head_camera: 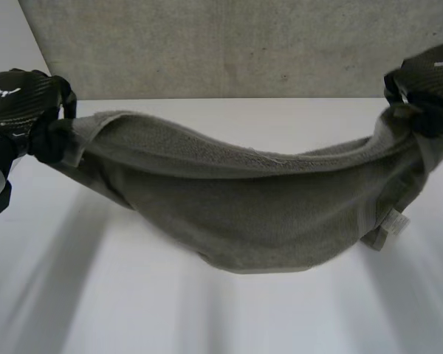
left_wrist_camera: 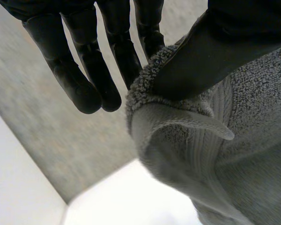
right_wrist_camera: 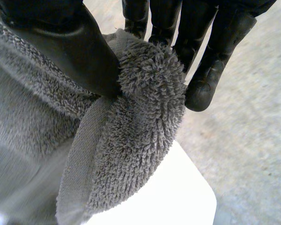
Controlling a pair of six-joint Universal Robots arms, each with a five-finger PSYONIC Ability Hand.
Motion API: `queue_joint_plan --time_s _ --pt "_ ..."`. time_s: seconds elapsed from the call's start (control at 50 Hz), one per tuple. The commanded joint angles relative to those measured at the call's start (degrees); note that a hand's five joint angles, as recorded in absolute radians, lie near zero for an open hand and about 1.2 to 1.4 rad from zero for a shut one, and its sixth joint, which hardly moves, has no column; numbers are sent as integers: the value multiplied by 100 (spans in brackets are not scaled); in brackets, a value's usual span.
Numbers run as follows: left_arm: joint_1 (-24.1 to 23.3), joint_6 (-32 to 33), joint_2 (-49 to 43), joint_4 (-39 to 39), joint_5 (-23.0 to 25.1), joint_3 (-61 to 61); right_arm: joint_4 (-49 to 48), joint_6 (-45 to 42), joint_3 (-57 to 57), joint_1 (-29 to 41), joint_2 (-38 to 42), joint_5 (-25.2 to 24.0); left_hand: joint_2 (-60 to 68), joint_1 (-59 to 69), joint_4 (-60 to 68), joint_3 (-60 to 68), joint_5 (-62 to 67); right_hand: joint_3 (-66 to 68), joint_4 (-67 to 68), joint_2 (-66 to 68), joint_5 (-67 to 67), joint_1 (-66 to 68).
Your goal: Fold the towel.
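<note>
Nearest to us in the left wrist view is the grey towel (left_wrist_camera: 253, 150). Its looped terry pile is coarse and nubbly, a flat ribbed band (left_wrist_camera: 210, 154) runs across it near the end, and a hemmed corner folds outward just under the thumb. The left hand (left_wrist_camera: 206, 56) pinches that end. Its smooth black thumb presses on the bunched edge against fingers behind the cloth, while its other fingers (left_wrist_camera: 84, 89) stand straight and clear of it.

The right wrist view gives us much the same grip on the opposite end. The right hand (right_wrist_camera: 75, 47) clamps the cloth with its thumb on top and straight fingers (right_wrist_camera: 203, 84) behind. Here the pile fluffs into a rounded tuft beside a smooth woven hem.

The head view adds the whole shape, which the wrist views leave out. The towel is doubled lengthwise and slung between the two hands like a hammock, raised at both ends and sagging into a broad curve in the middle. It hangs above the white table (head_camera: 133, 317), and its lowest part may be resting on the surface; from this angle we cannot tell. A small pale label (head_camera: 393, 223) hangs from the cloth near the right hand's end, too small to read. Behind the table stands a mottled grey wall (head_camera: 229, 44) with a rough, concrete-like surface.
</note>
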Motion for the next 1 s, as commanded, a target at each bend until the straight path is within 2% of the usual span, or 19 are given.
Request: queue_joint_plan --time_s 0.02,0.1,0.14,0.22,0.26,0.28,0.3,0.32,0.34,0.36,0.38,0.4,0.42,0.48,0.6,0.66,0.76,0.86,1.0 --pt "63 -86 -1266 -339 315 524 357 -1154 -60 -7 757 60 -332 -81 -630 -822 -1499 650 400 627 419 549" --pt "-16 -77 -2057 -356 298 999 -28 -1358 -375 107 1539 78 -332 -81 -630 -822 -1499 650 400 627 419 549" --pt "-104 -86 -2897 -347 289 1803 -317 -1367 -681 203 1811 113 -332 -81 -630 -822 -1499 650 400 627 419 549" --pt "-253 -104 -3340 -303 271 2809 -1137 -1358 -1484 415 2289 315 -332 -81 -630 -822 -1499 650 400 627 419 549" --pt "-324 -130 -3446 -251 236 3354 -2378 -1262 -2315 616 2569 613 -332 -81 -630 -822 -1499 650 400 627 419 549" --pt "-359 -182 -3507 -111 158 3911 -2385 -1261 -2319 617 2570 614 -332 -81 -630 -822 -1499 650 400 627 419 549" --pt "-376 -287 -3516 151 18 4413 -3203 -1201 -2563 695 2579 745 -332 -81 -630 -822 -1499 650 400 627 419 549" --pt "-377 -288 -3516 154 16 4418 -4090 -1087 -2591 748 2544 850 -332 -81 -630 -822 -1499 650 400 627 419 549" --pt "-377 -454 -3490 528 -158 4792 -4099 -1086 -2592 749 2544 851 -332 -81 -630 -822 -1499 650 400 627 419 549" --pt "-359 -664 -3438 975 -377 5022 -4935 -894 -2470 758 2422 904 -332 -81 -630 -822 -1499 650 400 627 419 549" --pt "-359 -666 -3437 980 -379 5024 -4943 -892 -2469 758 2420 904 -332 -81 -630 -822 -1499 650 400 627 419 549" --pt "-350 -884 -3394 1424 -570 5103 -5639 -649 -2338 732 2212 974 -332 -81 -630 -822 -1499 650 400 627 419 549" --pt "-350 -886 -3393 1428 -572 5103 -6107 -359 -2154 731 2001 983 -332 -81 -630 -822 -1499 650 400 627 419 549" --pt "-359 -1351 -3174 2183 -783 4964 -6122 55 -1846 714 1762 922 -332 -81 -630 -822 -1499 650 400 627 419 549" --pt "-350 -1361 -3138 2175 -651 4242 -5295 215 -1555 731 1788 772 -332 -81 -630 -822 -1499 650 400 627 419 549" --pt "-306 -1361 -3147 2245 -458 3574 -4654 180 -1108 749 1814 492 -332 -81 -630 -822 -1499 650 400 627 419 549" --pt "-227 -1361 -3200 2456 -63 2599 -4363 162 -476 740 1840 272 -332 -81 -630 -822 -1499 650 400 627 419 549" --pt "19 -1352 -3393 2938 192 1161 -4249 136 498 714 1884 -149 -332 -81 -630 -822 -1499 650 400 627 419 549" --pt "160 -1185 -3490 3476 632 -82 -4319 -92 1864 670 1928 -783 -332 -81 -630 -822 -1499 650 400 627 419 549"
